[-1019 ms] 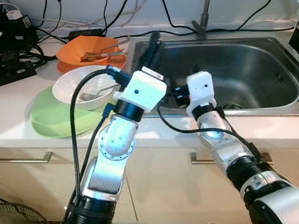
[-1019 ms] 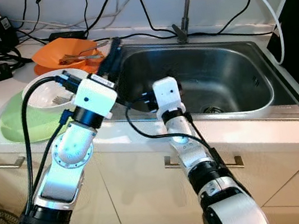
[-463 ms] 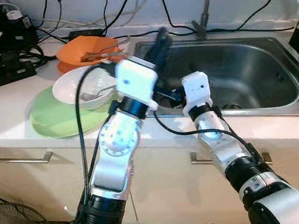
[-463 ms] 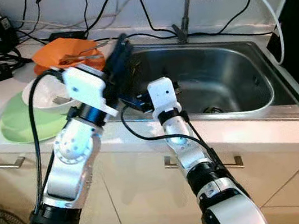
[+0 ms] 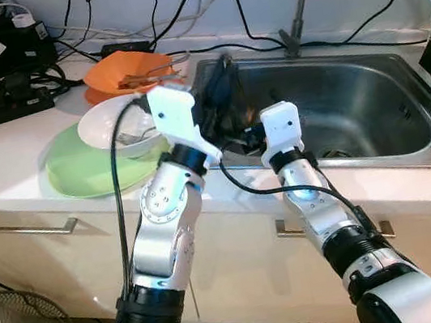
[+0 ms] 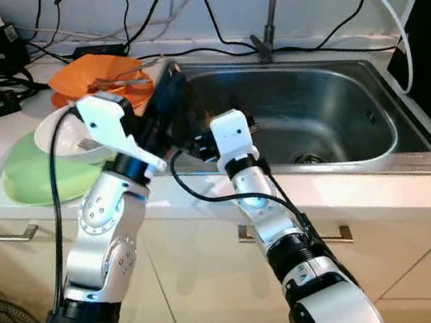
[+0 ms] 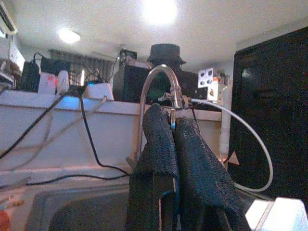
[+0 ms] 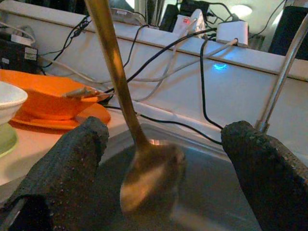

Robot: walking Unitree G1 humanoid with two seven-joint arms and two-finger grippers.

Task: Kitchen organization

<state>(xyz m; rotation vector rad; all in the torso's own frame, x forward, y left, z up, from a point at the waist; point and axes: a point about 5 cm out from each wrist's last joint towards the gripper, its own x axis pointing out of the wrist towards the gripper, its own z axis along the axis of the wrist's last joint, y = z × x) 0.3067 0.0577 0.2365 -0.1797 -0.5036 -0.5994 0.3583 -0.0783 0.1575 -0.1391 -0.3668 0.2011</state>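
White countertop [image 5: 1,154] carries a green plate [image 5: 78,171], a white bowl [image 5: 111,125] and an orange bowl [image 5: 123,69] beside the steel sink [image 5: 353,99]. Golden spoon [image 8: 130,125] hangs nearly upright over the sink's near-left corner, bowl end down, handle rising out of frame; it looks blurred. Left gripper [image 7: 173,144] has its fingers pressed together, whether on the handle cannot be told. Right gripper [image 8: 163,159] is spread wide around the spoon. Since a second ago the left wrist has rolled upward.
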